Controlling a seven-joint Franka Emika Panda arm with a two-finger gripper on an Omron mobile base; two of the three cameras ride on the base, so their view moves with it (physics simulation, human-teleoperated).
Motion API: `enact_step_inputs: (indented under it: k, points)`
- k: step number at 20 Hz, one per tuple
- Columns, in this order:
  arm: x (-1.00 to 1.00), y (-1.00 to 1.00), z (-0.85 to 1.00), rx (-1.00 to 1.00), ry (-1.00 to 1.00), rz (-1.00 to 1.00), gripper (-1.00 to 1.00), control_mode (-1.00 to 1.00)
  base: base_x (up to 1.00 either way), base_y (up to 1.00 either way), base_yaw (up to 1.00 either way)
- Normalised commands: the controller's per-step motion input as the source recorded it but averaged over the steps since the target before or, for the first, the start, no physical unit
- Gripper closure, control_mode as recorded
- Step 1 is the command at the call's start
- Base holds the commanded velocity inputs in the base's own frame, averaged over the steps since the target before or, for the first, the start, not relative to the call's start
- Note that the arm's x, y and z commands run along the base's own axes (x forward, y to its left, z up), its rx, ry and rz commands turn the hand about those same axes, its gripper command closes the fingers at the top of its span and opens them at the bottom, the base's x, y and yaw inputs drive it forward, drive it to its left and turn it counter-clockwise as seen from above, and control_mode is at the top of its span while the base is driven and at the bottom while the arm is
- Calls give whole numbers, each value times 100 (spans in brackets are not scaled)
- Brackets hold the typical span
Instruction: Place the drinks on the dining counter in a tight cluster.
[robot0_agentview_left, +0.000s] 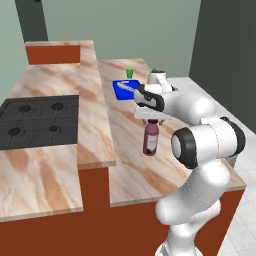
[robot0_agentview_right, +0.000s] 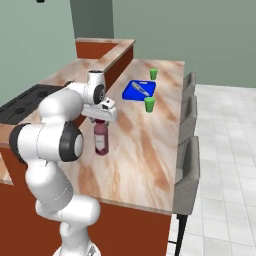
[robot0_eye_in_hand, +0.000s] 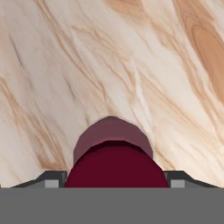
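Above counter (robot0_agentview_right: 145, 145), claw (robot0_eye_in_hand: 114, 177) straddling maroon bottle (robot0_agentview_right: 101, 140)

Both base views look down across the dining counter (robot0_agentview_left: 130, 165) from opposite rear sides; the hand view faces straight down, close above it.

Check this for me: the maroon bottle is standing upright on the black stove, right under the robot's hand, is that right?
Not quite. The maroon bottle does stand upright right under the gripper, but on the dining counter, not the black stove, which sits on the lower marble top further left. The left base view shows both plainly; the hand view shows veined marble around the bottle's top.
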Motion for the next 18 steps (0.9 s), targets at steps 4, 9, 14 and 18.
enact_step_inputs:
  k: [4, 9, 14, 18]
  points:
    - [10, 11, -26, 2, 0, 0, 100, -100, 0, 0, 0]
    - [0, 4, -30, 1, 0, 0, 100, -100, 0, 0, 0]
    - [0, 3, -25, 0, 0, 0, 100, -100, 0, 0, 0]
    - [-12, 5, -24, 0, 0, 0, -100, -100, 0, 0, 0]
